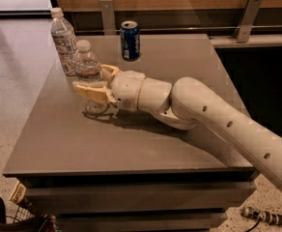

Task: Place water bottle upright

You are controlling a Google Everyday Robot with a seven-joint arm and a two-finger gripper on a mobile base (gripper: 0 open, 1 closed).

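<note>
Camera view: claw (91,79) around half-hidden water bottle (86,61)

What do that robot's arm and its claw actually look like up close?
The arm is smooth cream-white, built of thick rounded tube segments with small dark dots along it; no loose cables show. The gripper, at the water bottle on the table, has a white body and two flat tan jaws.

The small bottle (86,64), clear ribbed plastic with a white cap, stands at the worktop's (131,144) left, between the matt tan plastic jaws of the gripper (91,77). The arm (218,115) is smooth, slightly glossy white plastic. The worktop is smooth grey with a dull sheen. The can (130,40) is shiny blue metal.
</note>
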